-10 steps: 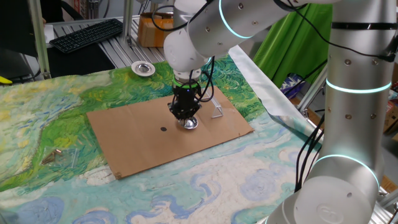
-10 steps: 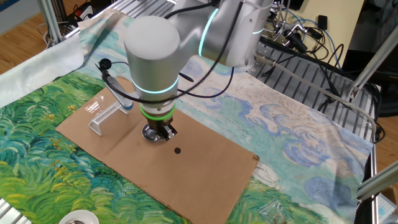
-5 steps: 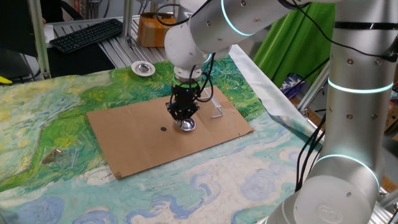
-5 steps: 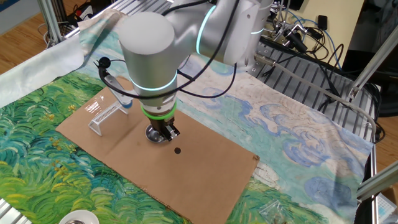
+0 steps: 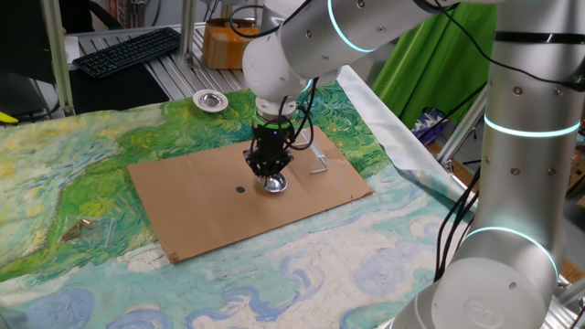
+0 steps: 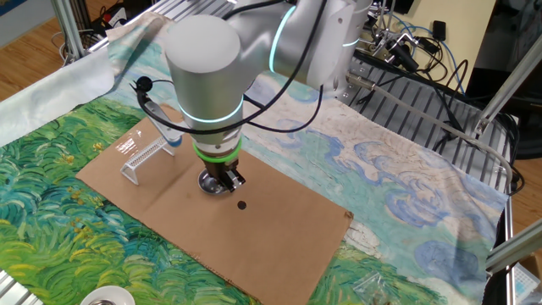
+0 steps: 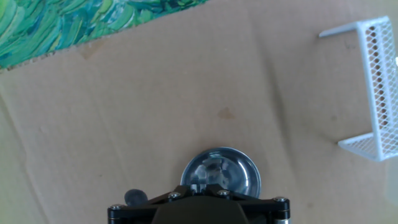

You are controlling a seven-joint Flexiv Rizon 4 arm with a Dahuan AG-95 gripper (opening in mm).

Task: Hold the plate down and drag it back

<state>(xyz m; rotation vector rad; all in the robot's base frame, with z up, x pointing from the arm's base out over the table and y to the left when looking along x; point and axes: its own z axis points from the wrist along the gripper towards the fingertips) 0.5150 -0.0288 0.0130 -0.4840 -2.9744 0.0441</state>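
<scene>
Shiny silver plate on plain brown cardboard, white mesh rack, cloth swirled green, blue and cream.

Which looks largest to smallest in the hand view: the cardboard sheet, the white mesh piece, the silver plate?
1. The cardboard sheet, which fills most of the frame.
2. and 3. Unsure: the white mesh piece and the plate look similar in extent, and both are cut off, the plate by the gripper body.
</scene>
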